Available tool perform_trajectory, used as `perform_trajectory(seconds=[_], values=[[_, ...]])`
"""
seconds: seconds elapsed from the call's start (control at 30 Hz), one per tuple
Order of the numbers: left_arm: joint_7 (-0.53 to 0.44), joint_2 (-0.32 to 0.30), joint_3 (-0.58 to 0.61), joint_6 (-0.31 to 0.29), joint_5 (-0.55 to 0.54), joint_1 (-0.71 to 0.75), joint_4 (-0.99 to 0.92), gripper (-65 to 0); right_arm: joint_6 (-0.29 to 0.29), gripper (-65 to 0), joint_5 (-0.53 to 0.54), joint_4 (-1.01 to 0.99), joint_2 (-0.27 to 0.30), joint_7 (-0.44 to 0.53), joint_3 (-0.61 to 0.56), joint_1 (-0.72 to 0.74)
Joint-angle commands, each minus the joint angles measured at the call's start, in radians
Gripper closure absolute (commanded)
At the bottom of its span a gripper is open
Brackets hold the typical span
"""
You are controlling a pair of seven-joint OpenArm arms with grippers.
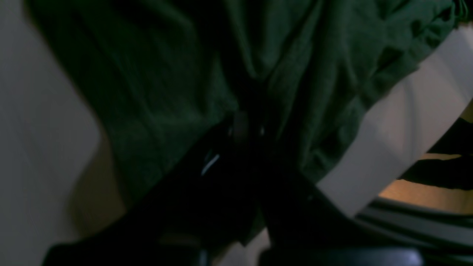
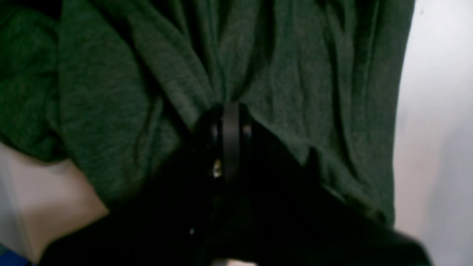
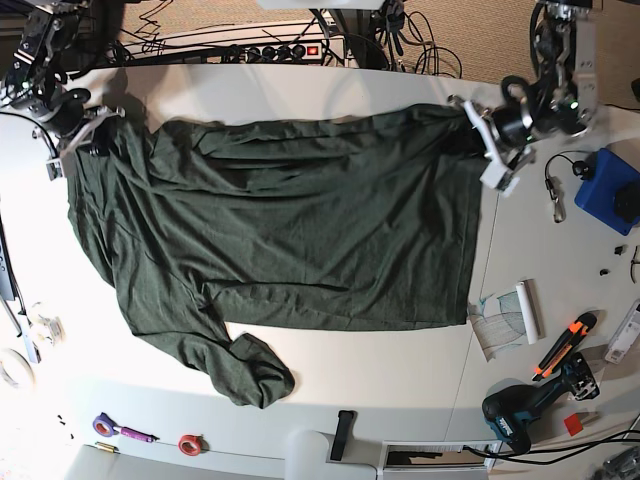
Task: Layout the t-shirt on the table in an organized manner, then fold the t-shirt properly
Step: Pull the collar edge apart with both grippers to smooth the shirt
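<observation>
The green shirt (image 3: 280, 230) lies spread across most of the table (image 3: 300, 85), largely flat but wrinkled, with one sleeve (image 3: 250, 372) crumpled into a lump at the near edge. Each arm holds a far corner. The right claw (image 2: 231, 122) is pressed together on a gathered pinch of cloth, with folds fanning out from its tips. The left claw (image 1: 245, 129) is likewise closed on the fabric (its wrist view is dim, but the cloth plainly draws into the fingertips). In the base view the left claw (image 3: 472, 128) seems to have the hem corner and the right claw (image 3: 92, 135) the shoulder end, though the bunching there makes that hard to confirm. The shirt is light, soft knit with no stiffness: it will drape, stretch a little under pull, and drag wrinkles along when slid over the table. It is likely best taken by seams, hem corners or shoulders, where doubled cloth gives the pads a firmer bite; a pinch mid-panel would only tent it. The crumpled sleeve probably needs its own tug outward before any folding.
</observation>
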Motion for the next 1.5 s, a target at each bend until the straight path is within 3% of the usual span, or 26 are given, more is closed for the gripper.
perform_trajectory(seconds=[0.0,0.13,0.4,0.8,0.83,0.87,0.93,1.2,1.47], values=[[0.151,-0.019,-0.026,0.028,0.13,0.037,-0.013,0.0,0.001,0.0,-0.059,-0.007,0.007,-0.087,0.003,-0.026],[0.171,-0.019,-0.12,-0.011,0.025,0.081,-0.01,0.0,0.001,0.0,-0.04,-0.006,0.007,-0.093,0.046,-0.047],[0.182,-0.019,-0.185,-0.028,0.008,0.116,-0.01,0.0,0.001,0.0,0.172,-0.006,0.007,-0.218,0.211,-0.047],[0.185,-0.016,-0.185,-0.029,-0.104,0.107,-0.01,-1.5,0.001,0.0,0.177,-0.006,0.007,-0.215,0.229,-0.045],[0.184,-0.016,-0.185,-0.029,-0.104,0.105,-0.01,-6.4,0.001,-1.9,0.178,-0.006,0.007,-0.215,0.229,-0.045],[0.184,-0.017,-0.185,-0.034,-0.104,0.104,-0.01,-10.9,0.001,-8.2,0.185,-0.006,0.007,-0.215,0.229,-0.045],[0.185,-0.017,-0.185,-0.057,-0.105,0.104,-0.01,-14.9,0.001,-16.5,0.224,-0.006,0.008,-0.216,0.23,-0.045],[0.19,-0.017,-0.185,-0.114,-0.241,0.098,0.016,-14.9,0.001,-16.9,0.316,-0.006,0.058,-0.215,0.231,-0.037],[0.208,-0.017,-0.185,-0.115,-0.297,0.061,0.069,-14.9,0.001,-16.9,0.333,-0.006,0.1,-0.219,0.232,0.023]])
